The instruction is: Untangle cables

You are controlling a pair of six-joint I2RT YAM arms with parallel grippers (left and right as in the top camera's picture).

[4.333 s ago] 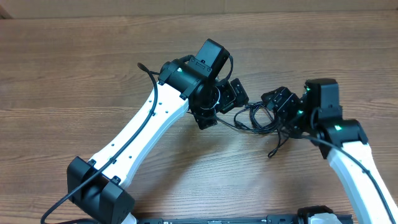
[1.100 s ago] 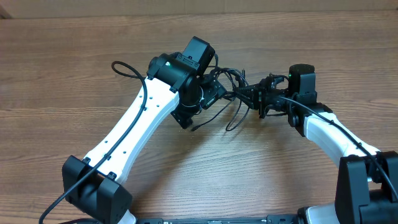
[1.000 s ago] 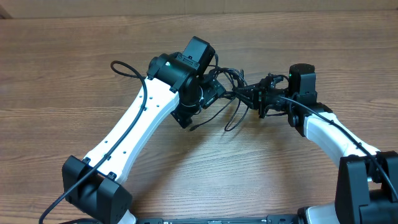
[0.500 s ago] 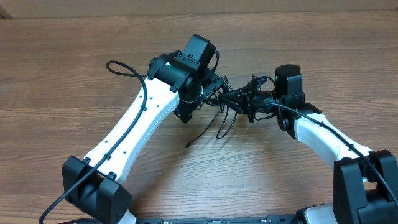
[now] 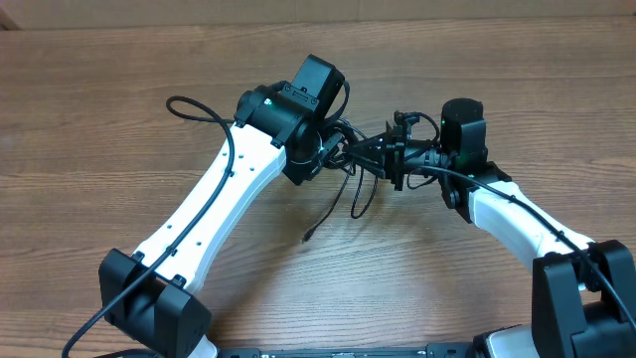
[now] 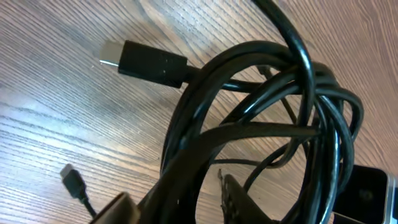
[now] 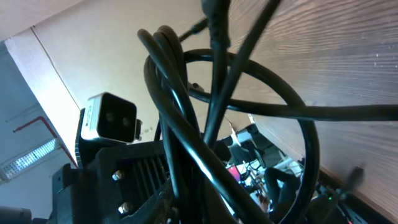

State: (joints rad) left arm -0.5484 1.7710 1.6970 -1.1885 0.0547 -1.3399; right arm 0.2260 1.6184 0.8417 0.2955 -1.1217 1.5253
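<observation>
The cables (image 5: 360,164) are a black tangle hanging above the wooden table between my two grippers. My left gripper (image 5: 336,151) meets it from the left. In the left wrist view its jaws (image 6: 180,200) have narrowed round a thick bundle of strands (image 6: 261,106). A silver-tipped plug (image 6: 146,61) sticks out at the upper left and a small plug (image 6: 71,177) lies lower. My right gripper (image 5: 396,164) is shut on the tangle's right side, and looped strands (image 7: 186,112) fill its wrist view. One loose end (image 5: 307,237) dangles down to the table.
The left arm's own thick cable (image 5: 194,107) loops out over the table (image 5: 119,60) on the left. Both arm bases stand at the near edge. The left wrist camera housing (image 7: 111,117) sits close in front of the right wrist.
The right gripper has carried the tangle leftward, closer to the left gripper. The left jaws, wide open before, have closed in on the bundle. The dangling end has swung slightly.
</observation>
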